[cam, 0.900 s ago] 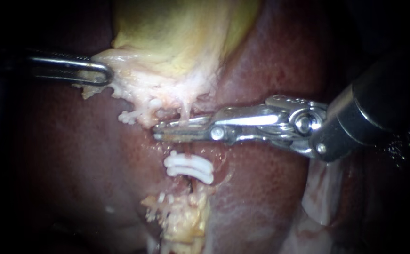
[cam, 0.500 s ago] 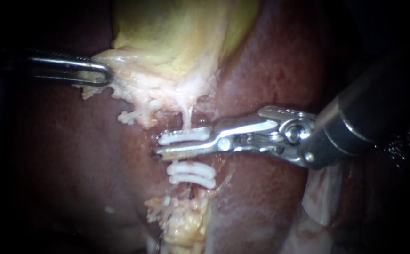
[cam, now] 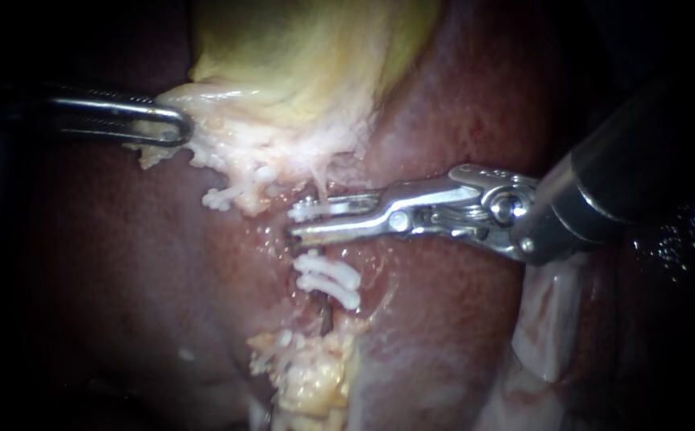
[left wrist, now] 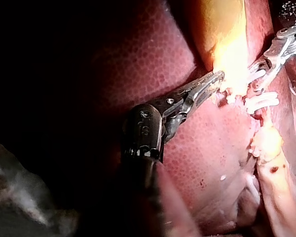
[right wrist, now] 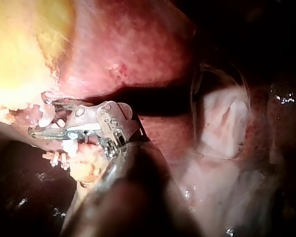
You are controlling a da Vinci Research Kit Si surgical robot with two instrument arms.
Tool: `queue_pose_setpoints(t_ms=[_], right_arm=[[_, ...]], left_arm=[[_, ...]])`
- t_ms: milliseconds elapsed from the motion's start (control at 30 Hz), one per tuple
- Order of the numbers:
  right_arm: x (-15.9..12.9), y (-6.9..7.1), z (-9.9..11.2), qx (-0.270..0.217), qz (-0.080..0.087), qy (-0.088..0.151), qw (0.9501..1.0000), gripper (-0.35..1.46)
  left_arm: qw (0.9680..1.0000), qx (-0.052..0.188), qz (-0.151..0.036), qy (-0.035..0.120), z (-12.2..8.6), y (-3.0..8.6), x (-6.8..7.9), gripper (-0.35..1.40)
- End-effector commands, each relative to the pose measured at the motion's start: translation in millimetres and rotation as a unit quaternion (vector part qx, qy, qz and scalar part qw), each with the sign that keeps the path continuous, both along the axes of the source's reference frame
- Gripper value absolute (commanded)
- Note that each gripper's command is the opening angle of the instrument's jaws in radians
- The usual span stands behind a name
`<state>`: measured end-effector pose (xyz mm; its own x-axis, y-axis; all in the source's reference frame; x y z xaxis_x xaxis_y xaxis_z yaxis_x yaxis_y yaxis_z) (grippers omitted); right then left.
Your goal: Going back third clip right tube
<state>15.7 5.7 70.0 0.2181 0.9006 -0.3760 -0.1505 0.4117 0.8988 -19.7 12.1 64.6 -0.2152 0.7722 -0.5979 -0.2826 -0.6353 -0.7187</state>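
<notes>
My left instrument (cam: 173, 126) pinches the ragged whitish edge of the gallbladder (cam: 299, 56), its jaws pressed together on that tissue at the gallbladder's lower left corner in the endoscope view. My right instrument (cam: 303, 221) lies just below the gallbladder, across the liver (cam: 443, 319), with its jaws spread and a narrow gap between them. The third clip (cam: 309, 211) sits in that gap near the jaw tips, on the thin tube (cam: 319, 185) that hangs from the gallbladder's lower edge. I cannot tell whether either jaw touches the clip. Farther from the gallbladder on the same tube, just past the lower jaw, two more clips (cam: 329, 278) lie side by side and touch each other. Farthest from the gallbladder, the tube runs into a lump of yellow fat (cam: 307, 375). In the left wrist view the left jaws meet the gallbladder's pale edge, and the right instrument's tips and the clips lie just beyond that edge.
</notes>
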Motion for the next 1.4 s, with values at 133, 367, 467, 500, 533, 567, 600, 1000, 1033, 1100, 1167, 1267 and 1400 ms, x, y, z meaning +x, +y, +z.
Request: queue_pose_setpoints(t_ms=[133,367,467,500,533,567,600,1000,1033,1100,1167,1267,1400], right_arm=[[-0.5,0.0,-0.4,-0.019,-0.005,0.003,0.9998,0.47],[-2.4,-1.1,-1.4,-0.103,-0.022,0.013,0.9944,0.49],[-3.2,-1.6,-1.9,-0.134,-0.032,0.018,0.9903,0.49],[-3.5,-1.8,-2.1,-0.145,-0.035,0.02,0.9886,0.49],[-3.8,-2.0,-2.2,-0.156,-0.039,0.023,0.9867,0.5],[-4.0,-2.1,-2.3,-0.168,-0.042,0.025,0.9847,0.5],[-4.2,-2.1,-2.4,-0.176,-0.045,0.026,0.9831,0.5],[-7.9,-1.7,-5.0,-0.271,-0.076,0.049,0.9583,0.5],[-8.3,-1.7,-5.2,-0.276,-0.078,0.051,0.9566,0.5],[-9.0,-1.7,-5.6,-0.284,-0.081,0.054,0.954,0.5],[-9.7,-1.8,-6.0,-0.291,-0.084,0.057,0.9513,0.5],[-10.5,-2.1,-6.4,-0.302,-0.091,0.058,0.9473,0.5],[-11.2,-2.4,-7.0,-0.309,-0.112,0.046,0.9432,0.5]], left_arm=[[1.0,0.0,0.0,0.0,0.0,0.0,0.0,-0.35],[1.0,0.0,0.0,0.0,0.0,-0.1,0.0,-0.35],[1.0,0.0,0.0,0.0,0.0,-0.1,0.1,-0.35],[1.0,0.0,0.0,0.0,0.0,-0.1,0.1,-0.35],[1.0,0.0,0.0,0.0,0.0,-0.1,0.1,-0.35],[1.0,0.0,0.0,0.0,0.0,-0.1,0.1,-0.35],[1.0,0.0,0.0,0.0,0.0,-0.1,0.1,-0.35],[1.0,0.0,0.0,0.0,0.0,-0.1,0.2,-0.35],[1.0,0.0,0.0,0.0,0.0,-0.1,0.2,-0.35],[1.0,0.0,0.0,0.0,0.0,-0.1,0.2,-0.35],[1.0,0.0,0.0,0.0,0.0,-0.1,0.2,-0.35],[1.0,0.0,0.0,0.0,0.0,-0.1,0.2,-0.35],[1.0,0.0,0.0,0.0,0.1,-0.1,0.1,-0.35]])
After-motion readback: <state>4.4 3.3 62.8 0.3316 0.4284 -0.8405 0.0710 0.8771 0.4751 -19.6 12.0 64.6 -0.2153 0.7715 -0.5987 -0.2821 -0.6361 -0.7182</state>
